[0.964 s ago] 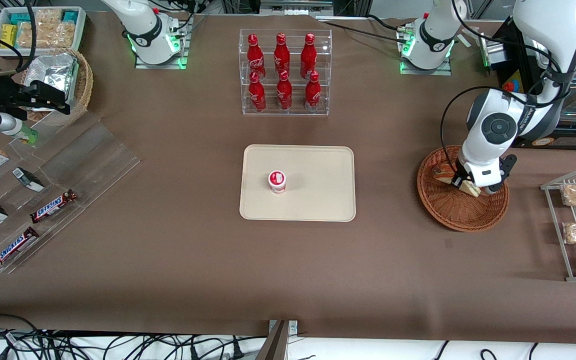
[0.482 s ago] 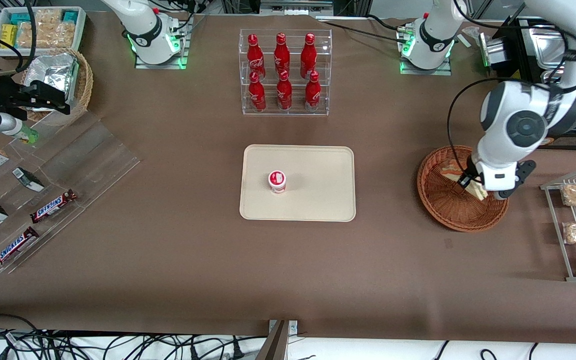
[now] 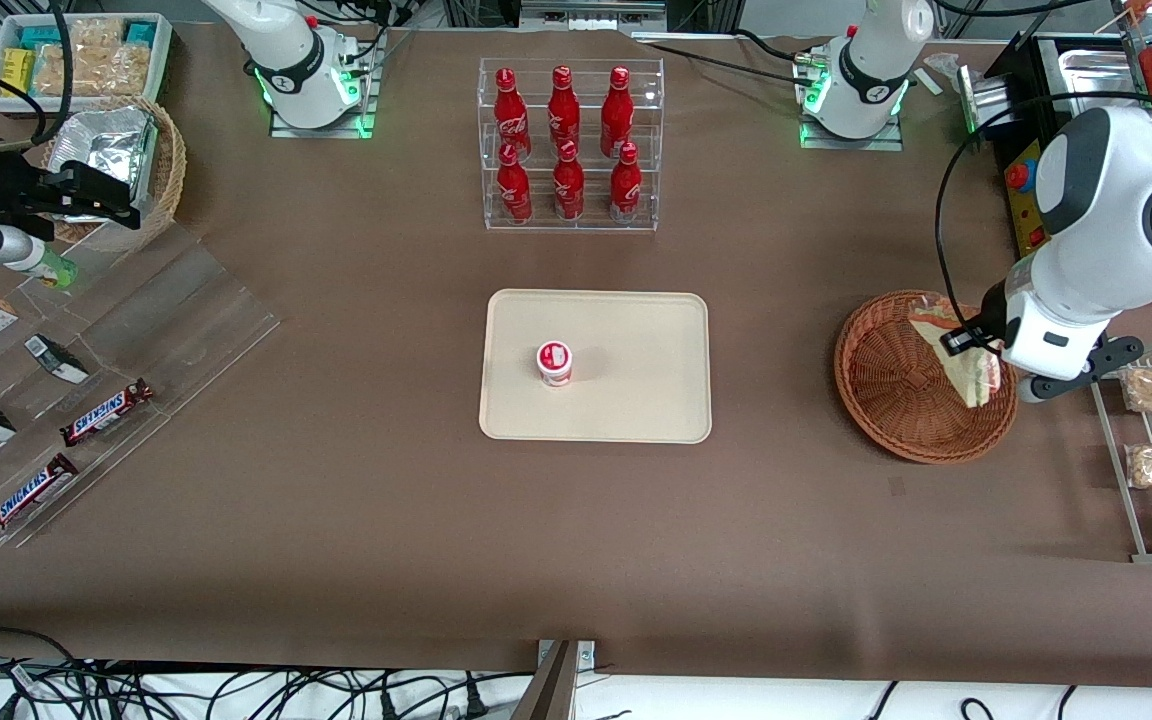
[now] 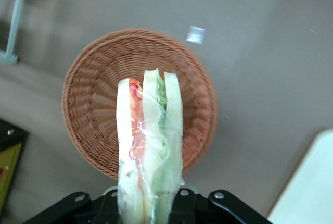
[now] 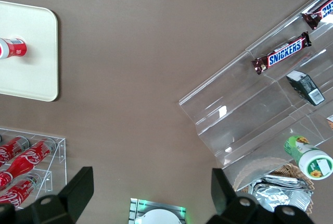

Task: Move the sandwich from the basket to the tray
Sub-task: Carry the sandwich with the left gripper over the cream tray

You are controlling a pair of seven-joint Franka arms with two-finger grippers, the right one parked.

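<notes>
Gripper [image 4: 150, 208] fingers are closed on the sandwich [image 4: 150, 151], which hangs clear of the basket [image 4: 93, 104] directly below it. In the front view the sandwich [image 3: 966, 365] sits above the basket [image 3: 896, 400] rim. Tray [image 3: 636, 330] lies well apart, toward the parked arm's end, carrying a small red-and-white cup [image 3: 555, 362].

A clear rack [image 3: 570, 145] holds six red bottles [image 3: 564, 105], and a small red-and-white cup [image 3: 554, 362] stands nearer the front camera than the rack. Toward the parked arm's end lie two chocolate bars [image 3: 107, 411] on clear steps [image 3: 151, 310] and a tan basket [image 3: 168, 165] of foil packets [image 3: 108, 145]. Bagged snacks [image 3: 1148, 389] sit on a wire rack [image 3: 1121, 470] at the working arm's end.
</notes>
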